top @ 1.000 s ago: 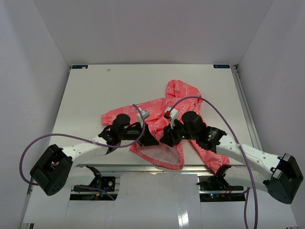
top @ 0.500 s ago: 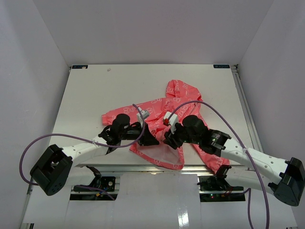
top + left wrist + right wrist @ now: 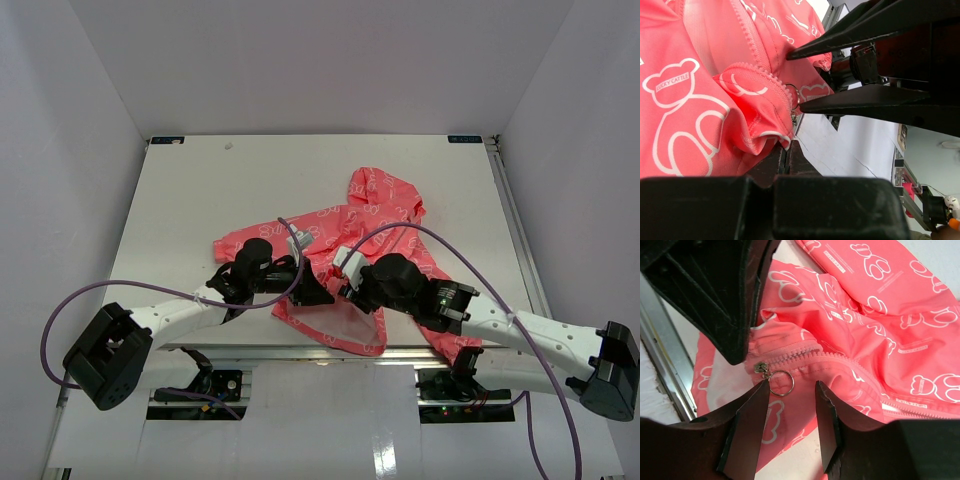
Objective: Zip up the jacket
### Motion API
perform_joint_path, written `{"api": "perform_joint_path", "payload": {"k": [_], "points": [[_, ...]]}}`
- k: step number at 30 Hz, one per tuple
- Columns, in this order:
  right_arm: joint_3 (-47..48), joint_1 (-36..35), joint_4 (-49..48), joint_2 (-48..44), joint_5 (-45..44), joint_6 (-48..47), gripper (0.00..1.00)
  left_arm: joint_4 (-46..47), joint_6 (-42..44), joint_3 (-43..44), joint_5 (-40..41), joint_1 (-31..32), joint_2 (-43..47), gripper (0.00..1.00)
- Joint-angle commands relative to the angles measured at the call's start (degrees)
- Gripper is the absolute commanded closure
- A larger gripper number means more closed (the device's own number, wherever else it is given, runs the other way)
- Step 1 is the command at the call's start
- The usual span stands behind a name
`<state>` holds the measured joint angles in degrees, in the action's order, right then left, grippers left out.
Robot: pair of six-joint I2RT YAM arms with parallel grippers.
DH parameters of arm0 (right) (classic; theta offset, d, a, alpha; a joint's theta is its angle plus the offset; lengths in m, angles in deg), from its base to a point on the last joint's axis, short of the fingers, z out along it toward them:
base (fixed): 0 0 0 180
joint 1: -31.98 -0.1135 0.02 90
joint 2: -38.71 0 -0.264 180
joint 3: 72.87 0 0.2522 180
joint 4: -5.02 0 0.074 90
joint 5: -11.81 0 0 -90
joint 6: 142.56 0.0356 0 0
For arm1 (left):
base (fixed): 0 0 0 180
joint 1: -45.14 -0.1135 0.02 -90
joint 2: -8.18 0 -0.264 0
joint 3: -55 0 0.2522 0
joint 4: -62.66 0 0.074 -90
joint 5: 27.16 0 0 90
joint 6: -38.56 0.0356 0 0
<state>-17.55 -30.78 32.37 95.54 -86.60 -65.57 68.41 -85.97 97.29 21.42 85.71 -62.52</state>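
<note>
The coral-pink jacket [image 3: 380,200] with white prints lies crumpled at the table's near middle. My left gripper [image 3: 318,292] is shut on the jacket's bottom hem by the zipper's lower end; in the left wrist view the jaws [image 3: 786,145] pinch the white-edged fabric fold. My right gripper [image 3: 345,288] is open, right beside it. In the right wrist view its fingers [image 3: 747,420] straddle the jacket [image 3: 880,330], and the metal zipper ring [image 3: 781,382] hangs from the slider [image 3: 760,367] just by the left fingertip, not gripped. The ring also shows in the left wrist view [image 3: 792,96].
The white table [image 3: 200,190] is walled on three sides. Its near edge with a metal rail [image 3: 670,375] runs just under both grippers. Purple cables [image 3: 440,225] loop over both arms. The jacket's white lining [image 3: 345,325] hangs at the near edge.
</note>
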Motion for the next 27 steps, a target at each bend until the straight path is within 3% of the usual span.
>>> {"api": "perform_joint_path", "payload": {"k": [1, 17, 27], "points": [[2.52, -0.57, -1.59, 1.59, -3.54, -1.73, 0.52, 1.99, -0.54, -0.14, -1.47, -0.28, 2.06, 1.0], [2.12, -2.82, -4.44, 4.45, -7.1, -2.11, 0.53, 1.94, -0.54, -0.15, -1.58, -0.32, 1.97, 1.0], [0.26, -3.0, -8.11, 2.43, -9.3, -2.11, 0.78, 1.85, -0.45, -0.04, -1.65, -0.39, 1.79, 1.0]]}}
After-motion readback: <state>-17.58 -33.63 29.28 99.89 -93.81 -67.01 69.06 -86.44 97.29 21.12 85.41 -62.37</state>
